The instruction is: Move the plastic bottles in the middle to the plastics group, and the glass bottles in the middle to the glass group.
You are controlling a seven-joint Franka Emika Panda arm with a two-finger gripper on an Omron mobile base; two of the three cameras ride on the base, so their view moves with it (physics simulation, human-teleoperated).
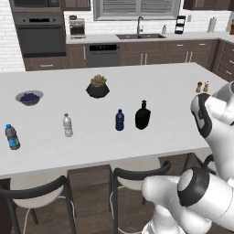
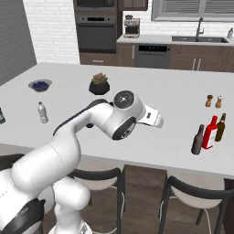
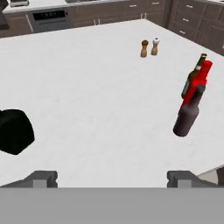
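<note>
The small navy-blue plastic bottle (image 1: 119, 120) and the squat black glass bottle (image 1: 142, 115) stand side by side mid-counter. The black bottle (image 3: 15, 131) also sits at the left of the hand view. At the counter's left are the clear water bottle (image 1: 67, 125) and the blue-label bottle (image 1: 12, 137). Far right, the tall red bottle (image 2: 210, 132) has a dark brown slim bottle (image 2: 198, 140) and an amber-brown one (image 2: 220, 127) close against it. My gripper (image 3: 111, 179) hangs open above bare counter between the black bottle and the red bottle (image 3: 201, 81), holding nothing.
Two tiny shakers (image 1: 202, 86) stand behind the red bottle's cluster. A potted succulent (image 1: 98, 87) and a bowl of blueberries (image 1: 29, 97) sit toward the back left. Stools (image 1: 137, 176) are tucked under the counter's front edge.
</note>
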